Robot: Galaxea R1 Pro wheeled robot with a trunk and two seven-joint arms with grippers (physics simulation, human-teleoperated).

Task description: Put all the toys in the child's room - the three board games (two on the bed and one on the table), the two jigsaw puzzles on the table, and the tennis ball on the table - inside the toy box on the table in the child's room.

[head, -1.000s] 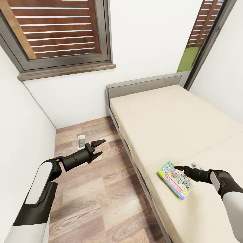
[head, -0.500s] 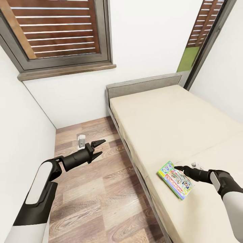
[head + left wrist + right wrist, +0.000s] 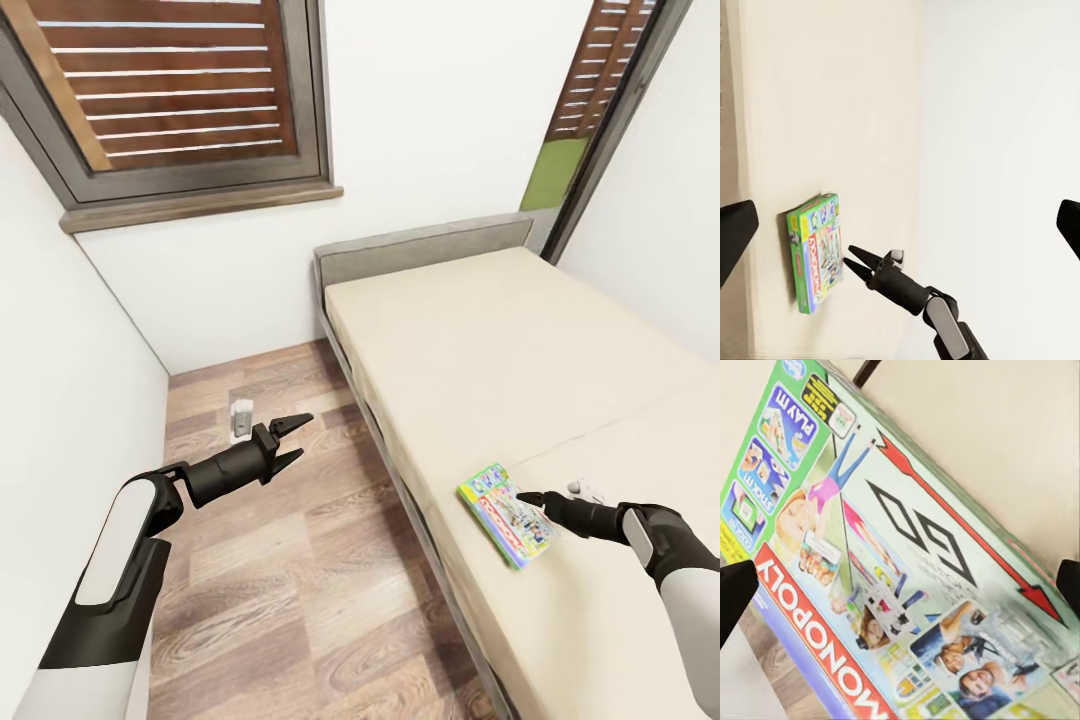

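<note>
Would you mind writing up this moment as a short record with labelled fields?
setting: white-walled room, wood-plank floor, slatted window
bed: beige mattress, grey headboard, against the right wall
game: Monopoly box lying flat near the bed's floor-side edge
right hand: over the box's far side, open; contact cannot be told
left hand: open, empty, held above the floor
other: small grey-white object on the floor near the wall
</note>
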